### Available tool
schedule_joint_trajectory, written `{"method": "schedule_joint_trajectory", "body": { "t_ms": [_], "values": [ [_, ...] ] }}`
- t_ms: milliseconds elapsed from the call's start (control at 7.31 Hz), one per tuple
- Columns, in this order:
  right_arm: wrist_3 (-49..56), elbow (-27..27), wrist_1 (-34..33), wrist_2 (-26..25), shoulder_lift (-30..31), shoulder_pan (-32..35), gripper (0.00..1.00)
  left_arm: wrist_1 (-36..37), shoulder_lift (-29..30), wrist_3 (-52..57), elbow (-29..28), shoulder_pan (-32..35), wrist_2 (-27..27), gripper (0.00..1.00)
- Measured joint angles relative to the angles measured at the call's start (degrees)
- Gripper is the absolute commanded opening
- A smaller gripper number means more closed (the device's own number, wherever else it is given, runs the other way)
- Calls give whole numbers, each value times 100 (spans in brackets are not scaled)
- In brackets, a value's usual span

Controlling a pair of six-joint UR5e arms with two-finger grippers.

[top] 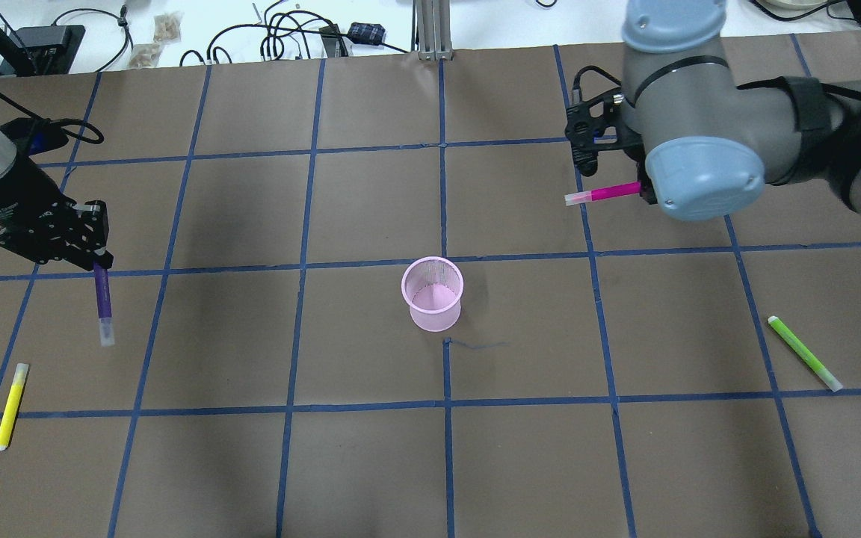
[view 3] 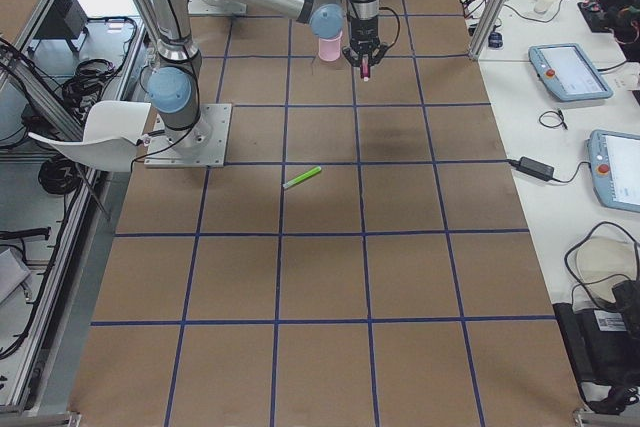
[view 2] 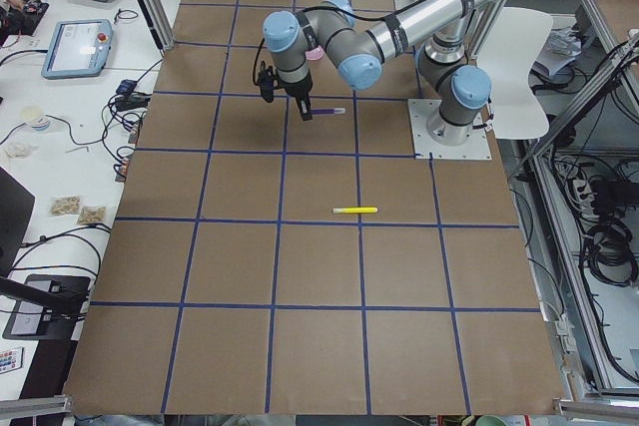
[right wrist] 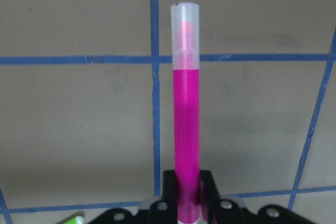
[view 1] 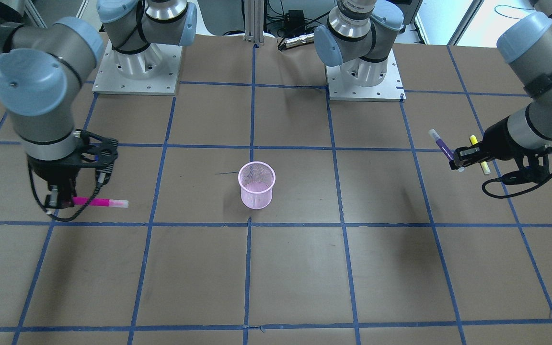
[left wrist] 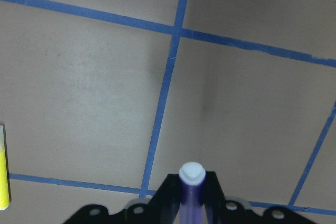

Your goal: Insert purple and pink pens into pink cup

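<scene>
The right gripper, at the front view's left, pinches the pink pen by one end. The pen lies level above the table, its clear cap toward the cup. The cup stands upright mid-table, well apart from both arms. At that view's right the left gripper is clamped on the purple pen, which slants away from it. A yellow pen shows just behind.

From overhead, the left gripper grips one end of the purple pen. The yellow pen lies flat on the table, nearer the robot. The right gripper's tips are hidden behind its wrist, and the pink pen juts out toward the centre. A green pen lies on the right side. The cup sits between the arms.

In the left side view, the purple pen is level off the table, with the yellow pen closer to the camera.

In the right side view, the pink pen appears just beside the cup, and the green pen lies nearer.

The left wrist view shows both fingers pressed against the purple pen, white cap foremost.

The right wrist view shows the fingers squeezing the pink pen at its base.
</scene>
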State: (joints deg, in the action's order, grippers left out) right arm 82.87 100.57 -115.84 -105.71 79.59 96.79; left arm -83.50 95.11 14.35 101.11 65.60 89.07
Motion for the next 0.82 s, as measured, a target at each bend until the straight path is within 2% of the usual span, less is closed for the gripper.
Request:
{"method": "schedule_joint_trajectory", "body": {
  "t_ms": [274,547,821],
  "values": [
    [-1227,-30,209,-258,-78,925,0,21,-177,-234,-17,421,-11,0],
    [-2184,-30,344,-436,-169,1543,0,28,-249,-271,-17,542,-12,0],
    [-2477,-29,408,-745,-323,1997,0,42,-258,-280,-16,556,-13,0]
  ]
}}
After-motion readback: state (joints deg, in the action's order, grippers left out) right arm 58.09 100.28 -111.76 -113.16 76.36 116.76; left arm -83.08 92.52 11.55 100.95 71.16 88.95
